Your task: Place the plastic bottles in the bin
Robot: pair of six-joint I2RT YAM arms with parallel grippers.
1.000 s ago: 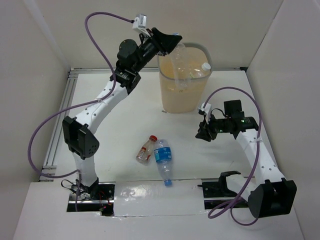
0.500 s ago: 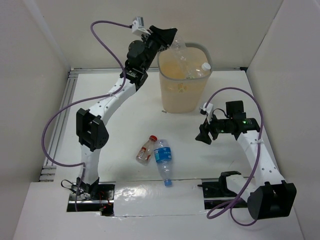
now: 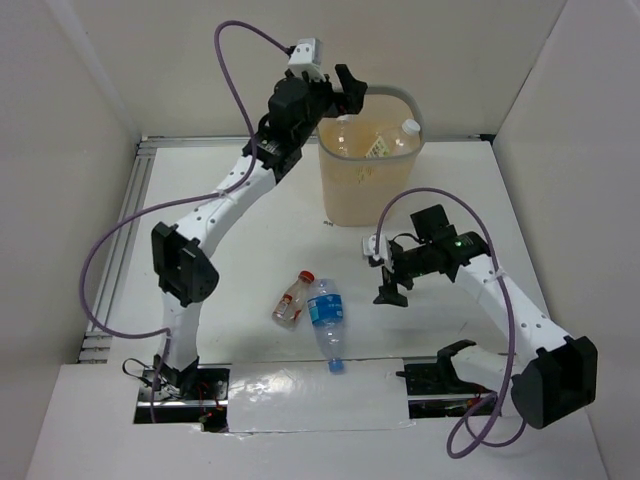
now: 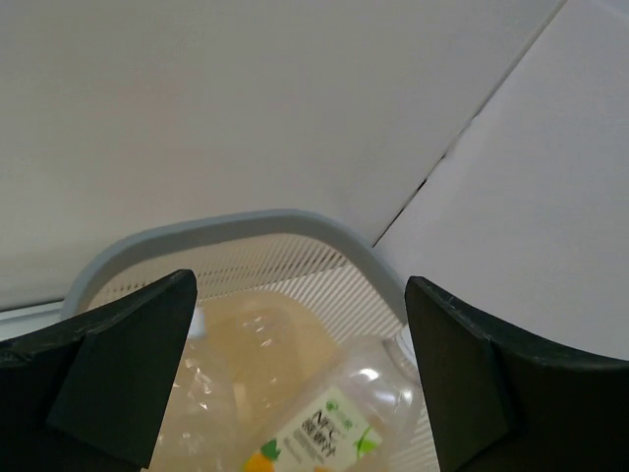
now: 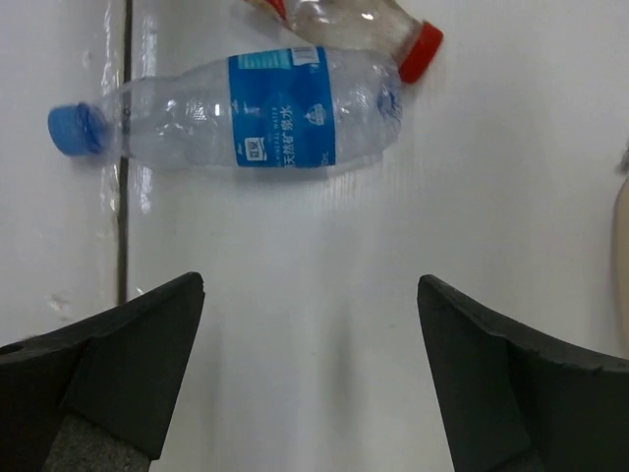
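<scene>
Over the far end of the white table point(image 3: 240, 240): left gripper point(image 3: 348, 84) hangs at the grey rim of the tall beige translucent plastic bin point(image 3: 365, 195). Jaws spread wide, nothing between them. Its wrist view point(image 4: 300, 295) looks nearly level at the white walls, with the bin's rim and inside low in the frame point(image 4: 246, 224). A clear bottle with a cream fruit label point(image 4: 324, 428) lies inside, on top of other clear plastic. How many bottles are in there cannot be counted through the wall, perhaps three or more. A white cap point(image 3: 408, 127) shows against the far right inner wall.

Right gripper point(image 3: 390, 290): low over bare table right of centre, jaws fully apart, empty point(image 5: 310, 295). Just ahead of its fingers lies the clear plastic bottle with blue label and blue cap point(image 5: 280, 123), flat on its side and not crushed. Touching or nearly touching it on the far side is a smaller clear red-capped bottle point(image 5: 364, 25), partly cut off by the frame edge. From the top view the pair sit together near the table's front centre point(image 3: 326, 318), point(image 3: 293, 300), well apart from the bin.

Step in hand, as judged: left arm's part is finished, right arm is lining up on the blue-labelled bottle.

Next move calls for:
- carrying the open fingers forward over the bottle's body
- turning the wrist, since the jaws now stand along the bottle's length rather than across it
- lowering, then closing on the labelled middle without nudging the red-capped neighbour
</scene>
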